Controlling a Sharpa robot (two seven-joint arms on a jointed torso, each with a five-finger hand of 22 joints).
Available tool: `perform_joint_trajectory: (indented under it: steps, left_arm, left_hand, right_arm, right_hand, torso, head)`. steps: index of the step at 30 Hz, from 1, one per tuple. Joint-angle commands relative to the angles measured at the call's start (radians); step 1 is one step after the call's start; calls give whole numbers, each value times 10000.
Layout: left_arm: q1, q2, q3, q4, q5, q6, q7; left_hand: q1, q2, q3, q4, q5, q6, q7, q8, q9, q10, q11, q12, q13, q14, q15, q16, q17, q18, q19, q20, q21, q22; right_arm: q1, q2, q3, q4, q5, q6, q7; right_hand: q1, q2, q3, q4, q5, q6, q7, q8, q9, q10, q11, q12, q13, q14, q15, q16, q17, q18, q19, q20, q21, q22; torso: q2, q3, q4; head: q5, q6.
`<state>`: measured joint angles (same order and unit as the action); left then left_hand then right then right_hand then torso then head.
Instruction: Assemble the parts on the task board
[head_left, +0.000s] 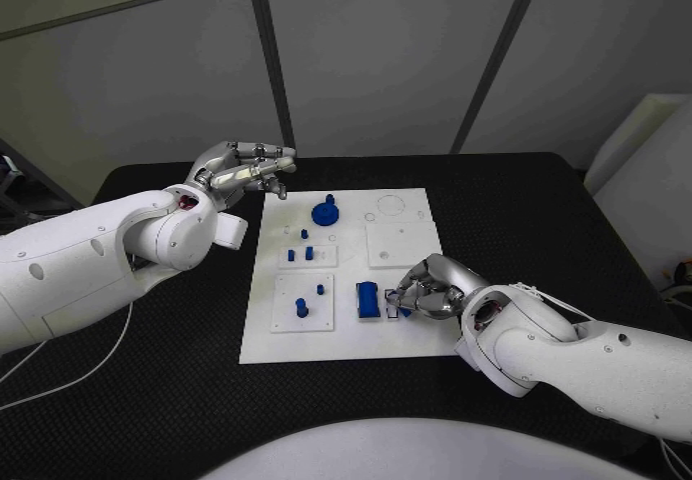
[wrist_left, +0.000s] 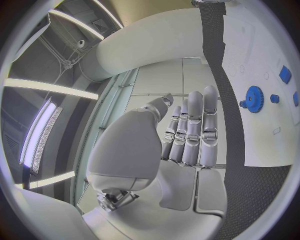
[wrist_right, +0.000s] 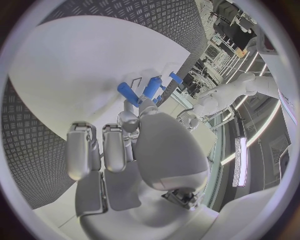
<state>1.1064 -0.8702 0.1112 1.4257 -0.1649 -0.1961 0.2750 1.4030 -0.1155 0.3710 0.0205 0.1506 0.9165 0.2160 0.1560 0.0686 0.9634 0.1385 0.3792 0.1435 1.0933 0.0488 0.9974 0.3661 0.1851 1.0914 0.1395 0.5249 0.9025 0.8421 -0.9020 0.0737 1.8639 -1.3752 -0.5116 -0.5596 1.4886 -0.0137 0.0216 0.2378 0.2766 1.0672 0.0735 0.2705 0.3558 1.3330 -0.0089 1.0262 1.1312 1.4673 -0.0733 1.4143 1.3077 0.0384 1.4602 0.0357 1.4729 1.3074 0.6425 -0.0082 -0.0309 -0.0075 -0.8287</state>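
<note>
Head view: right hand (head_left: 428, 288) sits curled at the near right edge of the task board (head_left: 408, 335), fingers bunched around a small blue part (head_left: 392, 309), though its shape is mostly hidden. Just beside it stands a ribbed blue block (head_left: 369, 299). Left hand (head_left: 245, 170) hovers off the board's far left corner, fingers loosely apart, holding nothing, near a toothed blue gear (head_left: 327, 212)

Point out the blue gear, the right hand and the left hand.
blue gear (head_left: 327, 212): head view, on its disc.
right hand (head_left: 428, 285): head view, on its knuckles.
left hand (head_left: 245, 167): head view, on its back.
</note>
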Motion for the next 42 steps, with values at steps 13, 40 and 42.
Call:
perform_joint_trajectory:
  steps: [13,40,42]
  left_arm:
    - [18,-16,7,45,32,197,-103]
    - [19,-10,7,33,31,321,-254]
    - [19,-7,7,29,31,326,-258]
  left_hand:
    - [47,109,-52,-9,-20,-70,4,78,-2,-123,8,53,-19,-79,34,-38,-19,-21,12,53,-43,-24]
    - [49,98,-71,-15,-22,-126,22,76,-9,-187,27,60,-28,-111,48,-49,-31,-26,-2,59,-59,-41]
    - [49,98,-71,-15,-22,-126,22,76,-9,-187,27,60,-28,-111,48,-49,-31,-26,-2,59,-59,-41]
  right_arm:
    - [76,227,3,-276,-459,837,-322]
    - [105,336,2,-513,-1788,1415,-458]
    - [105,339,2,-504,-1794,1392,-454]
  right_hand:
    - [-1262,-173,-185,499,773,575,-273,168,343,605,-171,771,621,678,-125,248,698,-101,366,-57,230,1572]
    - [-1798,-136,-383,513,717,579,-279,225,446,645,-177,844,726,680,-135,269,735,-106,376,-77,243,1596]
    - [-1950,-148,-468,514,801,575,-277,236,469,649,-173,852,745,681,-131,275,746,-107,378,-76,246,1602]
  torso:
    - [-15,-12,16]
    - [-18,-7,31]
    - [-19,-7,30]
  head:
    - [-28,-14]
    - [-88,-5]
    - [-91,-1]
